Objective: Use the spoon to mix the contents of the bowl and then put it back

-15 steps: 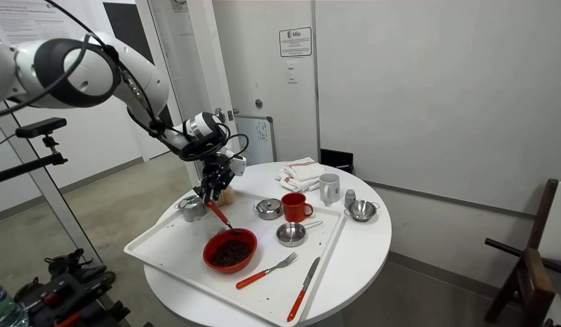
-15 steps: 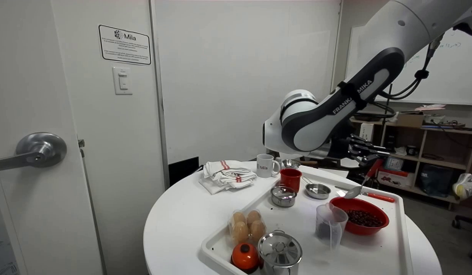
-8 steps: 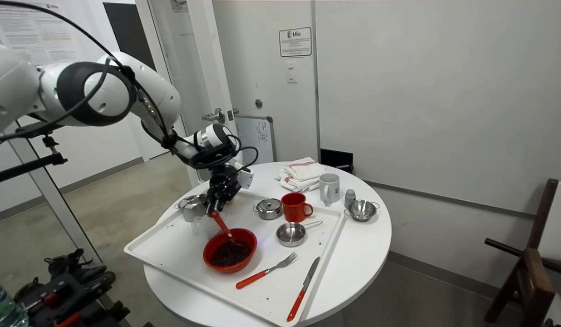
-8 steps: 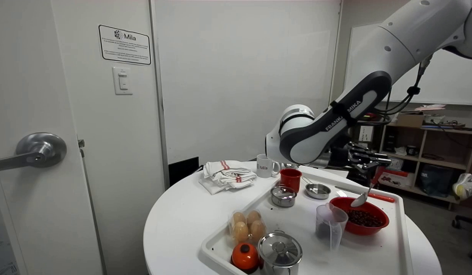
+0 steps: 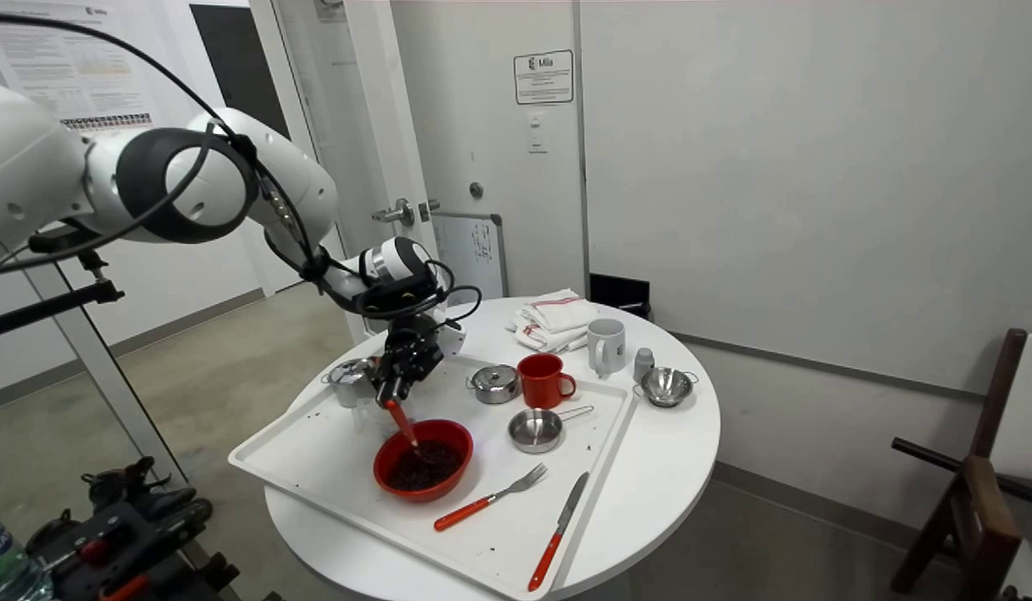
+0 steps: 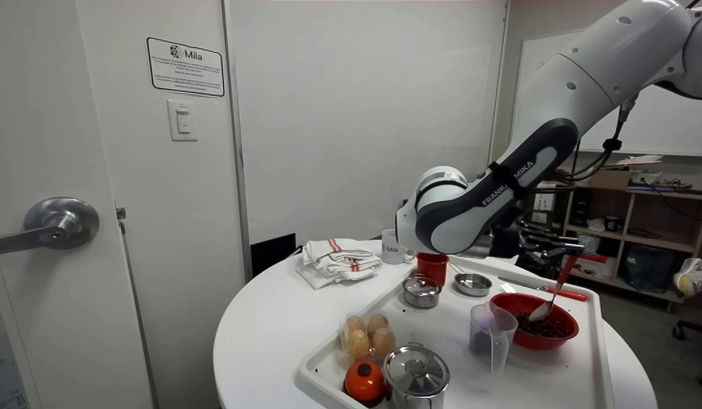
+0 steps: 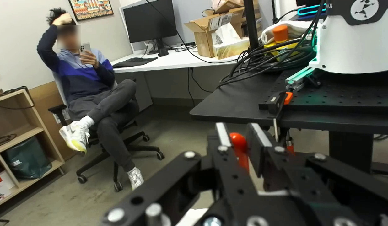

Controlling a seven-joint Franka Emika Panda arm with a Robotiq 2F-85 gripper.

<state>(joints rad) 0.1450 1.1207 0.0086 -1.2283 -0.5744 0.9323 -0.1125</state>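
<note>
- The gripper (image 7: pixel 240 136) has its jaws nearly together, pinching the red-handled spoon (image 6: pixel 564 275) near the end of its handle.
- The spoon slants down into the red bowl (image 6: pixel 535 342), its metal head at the dark beans (image 6: pixel 547 328); how deep it sits is hard to tell.
- The step in hand looks to be the mixing. Work the head well into the beans first: skimming would turn over only the top layer.
- Stir in slow, small circles inside the wall. A hard push against the rim could slide the bowl along the white tray (image 5: pixel 316 467), or twist the handle, since it is held so far up.
- Go lightly at the bottom; quick flicks could send beans over the edge.
- Watch the clear measuring jug (image 6: pixel 493 341) close beside the bowl, and sweep gently on that side.
- Before putting the spoon back, raise it clear of the rim and let clinging beans drop. Near the fork (image 5: pixel 491 499) and knife (image 5: pixel 558 534) seems sensible, though nothing marks its place.
</note>
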